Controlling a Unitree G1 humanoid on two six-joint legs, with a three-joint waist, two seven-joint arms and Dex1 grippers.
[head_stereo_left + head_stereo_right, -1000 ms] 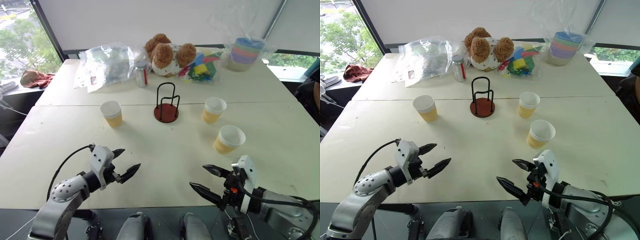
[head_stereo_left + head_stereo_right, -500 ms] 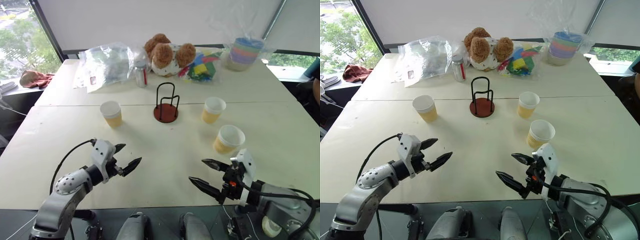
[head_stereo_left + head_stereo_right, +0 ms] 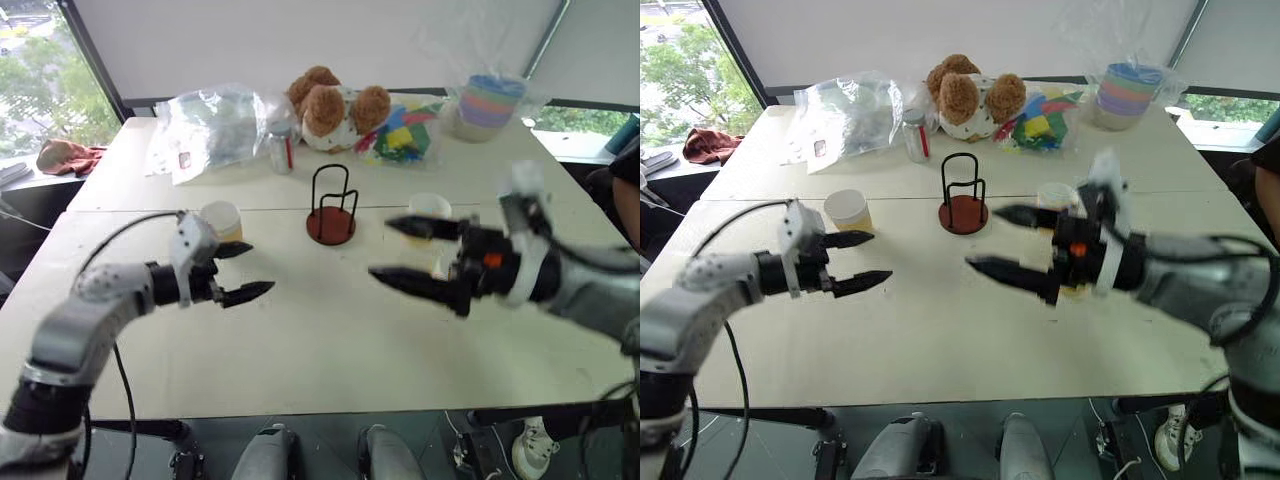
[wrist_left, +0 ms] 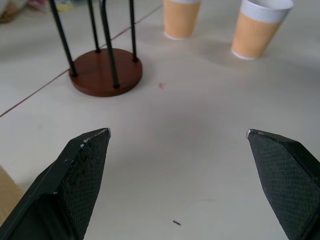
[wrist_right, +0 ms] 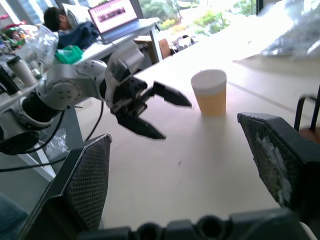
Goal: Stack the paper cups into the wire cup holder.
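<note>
**Both arms up off the bench edge, nothing picked yet**

Head views: a second ago we had both arms low at the near edge of the bench [image 3: 330,350]. Now they are raised over its middle. Our left pincer [image 3: 245,272] hangs released just at five o'clock of the left paper cup [image 3: 222,217]. Our right pincer [image 3: 405,252] is released too, and covers much of the two right-hand cups; one rim [image 3: 430,204] shows above it. The wire cup holder [image 3: 332,208] stands empty at the bench's centre, between the cups, with toys and bags at twelve o'clock behind it.

Left wrist view: spread fingers [image 4: 82,165] frame bare bench, with the holder's red base [image 4: 106,76] and two cups [image 4: 256,25] ahead, well apart from the tips.

Right wrist view: our open fingers [image 5: 90,180] look across at the left pincer [image 5: 157,112] and the left cup [image 5: 210,92] beside it.

We judge this the approach: no cup is gripped or stacked, and the left cup looks closest to a grab.
</note>
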